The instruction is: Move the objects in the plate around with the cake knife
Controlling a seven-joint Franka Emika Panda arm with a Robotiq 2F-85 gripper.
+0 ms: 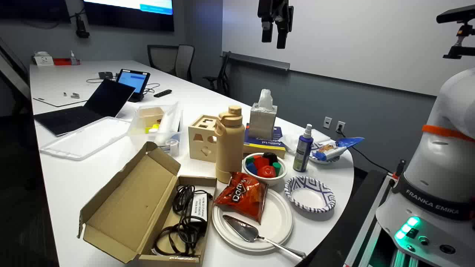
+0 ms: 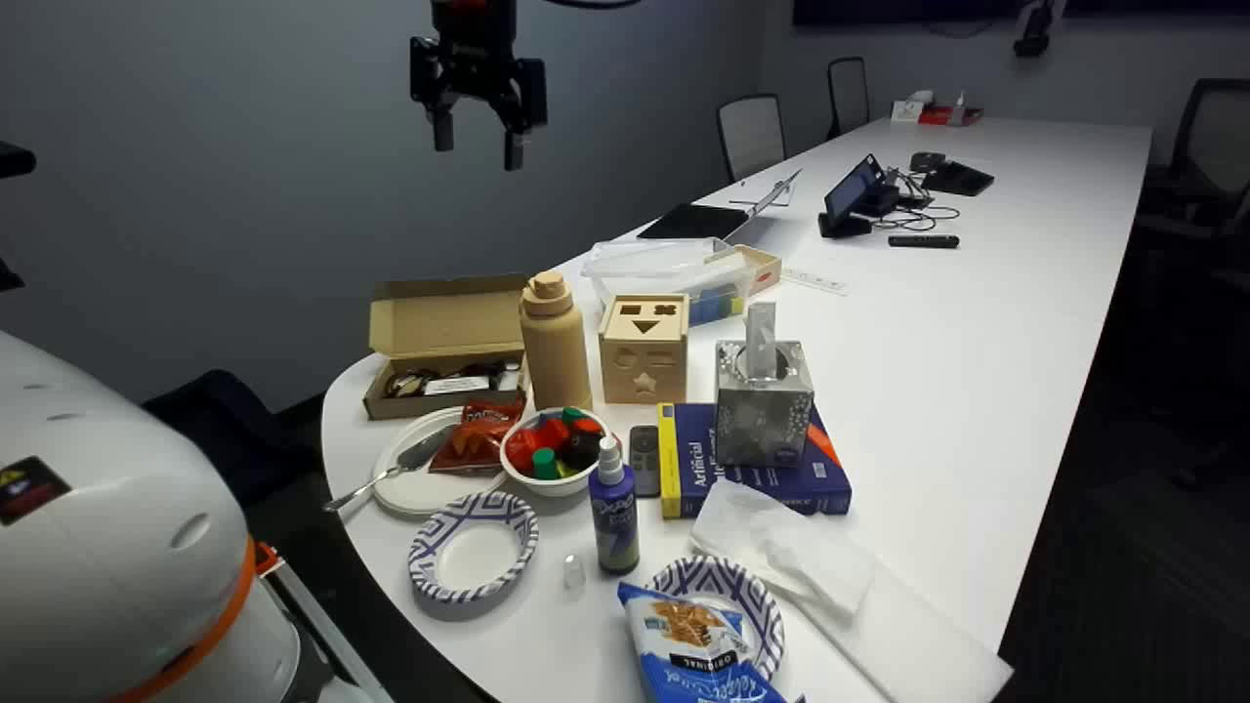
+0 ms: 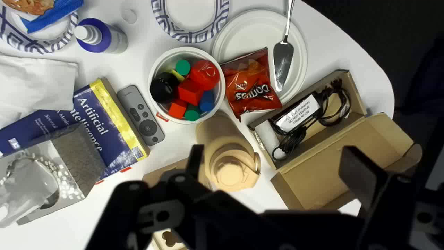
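The cake knife [image 3: 283, 48] lay with its blade on the white plate [image 1: 278, 218], just beside the red chip bag [image 3: 251, 83], its handle running out over the rim toward the robot base [image 1: 426, 200]. The lone gripper [image 2: 479, 142] hung high above the table [image 2: 957, 342], its fingers spread apart with nothing between them. From there the knife lay well below and back toward the base; in the wrist view its long axis ran across the line joining the fingertips, so the next reach probably called for travel back and down, with little turning.
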